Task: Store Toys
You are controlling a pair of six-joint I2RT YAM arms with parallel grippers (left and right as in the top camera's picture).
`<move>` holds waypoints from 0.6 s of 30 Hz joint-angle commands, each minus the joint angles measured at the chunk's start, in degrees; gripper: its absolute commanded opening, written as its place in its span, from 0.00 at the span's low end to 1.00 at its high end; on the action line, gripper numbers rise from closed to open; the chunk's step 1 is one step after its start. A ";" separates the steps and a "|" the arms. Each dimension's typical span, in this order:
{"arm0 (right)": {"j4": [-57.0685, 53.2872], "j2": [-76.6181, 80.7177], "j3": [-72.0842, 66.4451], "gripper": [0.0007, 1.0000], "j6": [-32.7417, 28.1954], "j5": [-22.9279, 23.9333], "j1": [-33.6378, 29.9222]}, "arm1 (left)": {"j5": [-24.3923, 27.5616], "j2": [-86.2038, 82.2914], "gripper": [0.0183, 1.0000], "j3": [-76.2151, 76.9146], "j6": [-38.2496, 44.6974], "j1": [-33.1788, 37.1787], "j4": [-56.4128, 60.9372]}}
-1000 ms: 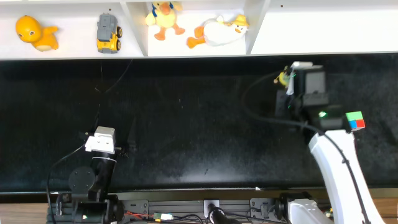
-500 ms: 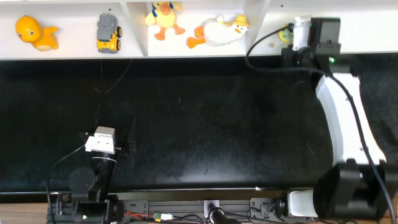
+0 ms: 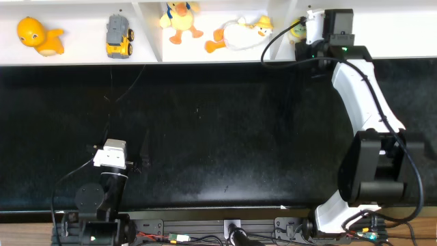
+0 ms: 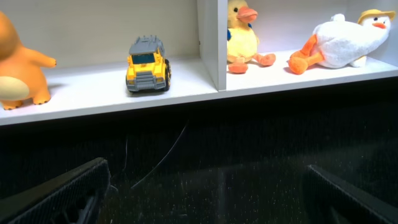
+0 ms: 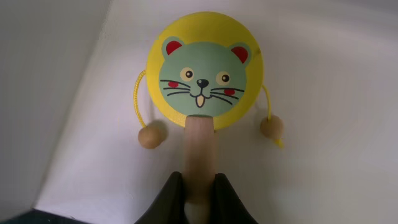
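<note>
Orange toy [image 3: 39,35] and truck [image 3: 118,35] share the left bay of the white shelf [image 3: 218,56]. In the middle bay a yellow duck [image 3: 180,20] sits beside a white duck [image 3: 242,34]. Below them the left gripper [image 4: 206,168] is held well above the black worktop [image 3: 218,130], well apart from the shelf, its fingers [image 4: 68,190] spread wide and holding nothing.

At far right, the right gripper [image 5: 199,186] is inside the right bay. Its fingers [image 5: 166,200] are clamped on the wooden handle [image 5: 200,146] of the rattle [image 5: 205,71], a yellow drum with a cat face. The drum lies face up against the bay's white floor, near the divider [image 5: 50,93], with a bead [image 5: 151,137] splayed on a cord at each side. Whether the drum fully rests on the floor cannot be told.

The step in hand looks like the set-down, with four toys stored and this one nearly so. Doing it well probably means settling the drum flat on the floor before letting go. The fingers should then part only enough to clear the handle and back straight out along its line. A sideways pull could drag the rattle toward the shelf lip or snag a bead cord. The arm should also keep off the divider and the white duck just beyond it.
</note>
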 commanded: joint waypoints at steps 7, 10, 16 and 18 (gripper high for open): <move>2.03 1.66 1.88 0.13 0.74 -1.25 1.49 | 0.57 -0.61 1.00 -0.04 0.90 -0.26 -0.28; 1.92 1.64 1.88 0.44 0.72 -0.92 1.46 | 0.57 -0.61 1.00 -0.04 0.90 -0.26 -0.26; 0.17 0.63 1.88 1.00 0.72 1.97 2.12 | 0.57 -0.61 1.00 -0.04 0.87 -0.26 -0.28; -2.16 -0.83 1.86 1.00 0.72 3.80 2.78 | 0.57 -0.61 1.00 -0.04 0.90 -0.26 -0.28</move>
